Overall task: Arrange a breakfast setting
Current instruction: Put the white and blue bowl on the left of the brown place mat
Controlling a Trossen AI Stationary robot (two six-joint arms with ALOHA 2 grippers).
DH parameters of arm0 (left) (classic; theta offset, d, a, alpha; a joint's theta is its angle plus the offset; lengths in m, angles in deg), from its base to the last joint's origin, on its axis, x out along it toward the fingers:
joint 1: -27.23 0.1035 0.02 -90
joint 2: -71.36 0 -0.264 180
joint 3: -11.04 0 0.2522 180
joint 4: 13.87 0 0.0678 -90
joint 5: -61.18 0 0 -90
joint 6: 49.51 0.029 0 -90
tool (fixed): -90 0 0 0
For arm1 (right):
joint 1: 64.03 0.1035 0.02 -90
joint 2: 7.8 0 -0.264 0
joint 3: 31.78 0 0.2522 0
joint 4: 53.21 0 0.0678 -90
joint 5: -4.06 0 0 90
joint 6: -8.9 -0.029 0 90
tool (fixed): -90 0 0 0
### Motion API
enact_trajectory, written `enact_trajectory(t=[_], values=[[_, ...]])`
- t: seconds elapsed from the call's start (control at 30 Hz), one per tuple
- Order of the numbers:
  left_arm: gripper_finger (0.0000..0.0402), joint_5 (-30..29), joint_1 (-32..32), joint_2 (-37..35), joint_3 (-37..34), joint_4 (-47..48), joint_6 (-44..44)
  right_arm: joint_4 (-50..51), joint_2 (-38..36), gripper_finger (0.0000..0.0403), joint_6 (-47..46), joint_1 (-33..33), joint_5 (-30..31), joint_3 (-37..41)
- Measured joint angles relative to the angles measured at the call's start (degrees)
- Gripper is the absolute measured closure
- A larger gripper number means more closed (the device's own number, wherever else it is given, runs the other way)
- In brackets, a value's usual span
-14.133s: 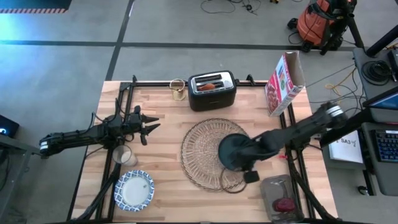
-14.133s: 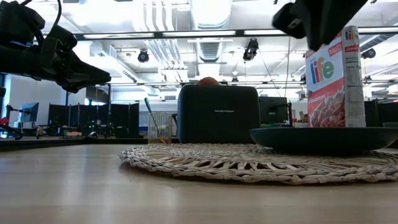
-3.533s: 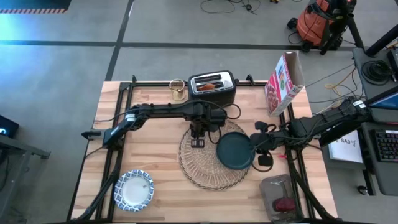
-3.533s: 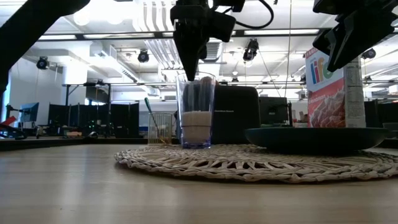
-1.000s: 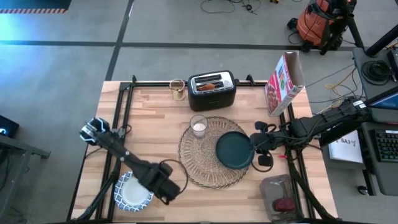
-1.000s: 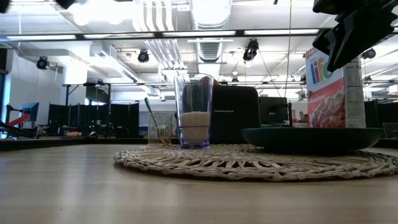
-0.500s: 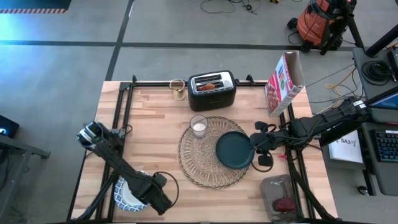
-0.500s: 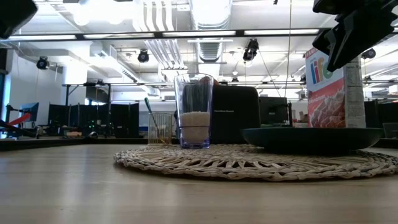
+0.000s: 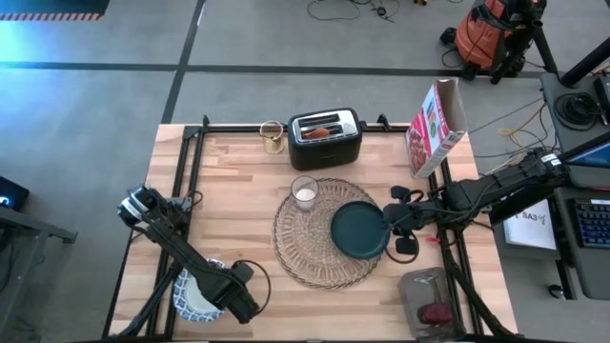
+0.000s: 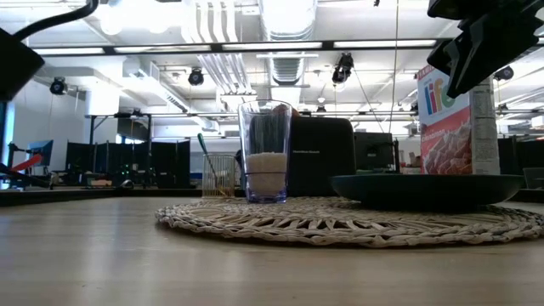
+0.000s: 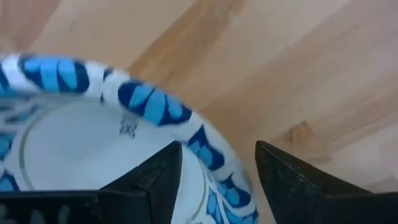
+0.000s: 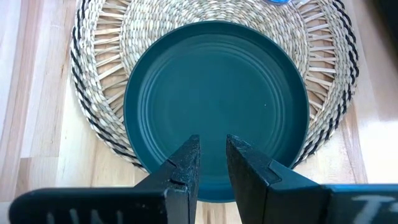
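Observation:
The blue-and-white bowl point(image 9: 195, 293) stands on the table's near left corner. My left gripper point(image 9: 238, 300) is open at the bowl's right rim; in the left wrist view point(image 11: 217, 180) one finger stands inside the rim point(image 11: 186, 127) and one outside, and no touch shows. The woven placemat point(image 9: 305, 252) lies mid-table. On it stand the teal plate point(image 9: 359, 231) and the clear glass point(image 9: 304, 193), which holds something white. My right gripper point(image 9: 391, 227) hovers above the plate's right edge, its fingers a narrow gap apart point(image 12: 213, 168). The brown pastry point(image 9: 322, 131) sits in the toaster.
A black toaster point(image 9: 325, 140) and a small cup point(image 9: 273, 138) stand at the far edge. A cereal box point(image 9: 434, 129) stands at the far right. A clear container point(image 9: 431, 303) with something red lies at the near right. Bare wood lies between the bowl and the placemat.
My left gripper has gone toward the table's near edge and a little left, down onto the bowl's right rim, and has stayed there for the last half second. The bowl, glass, plate and my right gripper have kept still.

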Motion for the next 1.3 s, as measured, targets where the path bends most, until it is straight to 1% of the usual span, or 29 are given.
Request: enact_trajectory(t=[0.17, 0.43, 0.47, 0.53, 0.6, 0.73, 0.83, 1.1, 1.3], values=[[0.0265, -1.91, 0.05, 0.0, -0.13, 0.0, 2.45, 0.01, 0.0, 0.0335, 0.0, 0.0, 0.02, 0.0], [0.0381, -2.03, 0.09, 0.0, 1.02, -0.15, 6.14, -0.01, 0.0, 0.0335, 0.0, 0.0, 0.02, 0.0], [0.039, -2.03, 0.18, 0.0, 1.47, -0.41, 6.54, 0.01, 0.0, 0.0335, 0.0, 0.0, 0.0, 0.0], [0.0394, -2.22, 0.36, 0.0, 2.52, -0.31, 7.6, -0.01, 0.0, 0.0335, 0.0, 0.01, 0.01, 0.0], [0.0392, -3.49, 0.56, 0.0, 3.9, -0.42, 10.67, -0.01, 0.0, 0.0335, 0.0, 0.0, 0.01, 0.0], [0.0396, -8.22, 1.55, 0.0, 7.24, -0.75, 23.43, 0.01, 0.0, 0.0335, 0.0, 0.01, 0.02, 0.0], [0.0398, -9.64, 2.77, 0.0, 8.89, 0.52, 31.65, -0.01, 0.0, 0.0335, 0.0, 0.0, 0.0, 0.0], [0.0399, -14.89, 6.26, 0.27, 10.55, 0.78, 50.8, -0.01, 0.0, 0.0335, 0.0, 0.01, 0.0, 0.0], [0.04, -18.37, 8.57, 1.08, 11.36, -1.34, 63.87, -0.01, 0.0, 0.0335, 0.0, 0.01, 0.01, 0.0]])
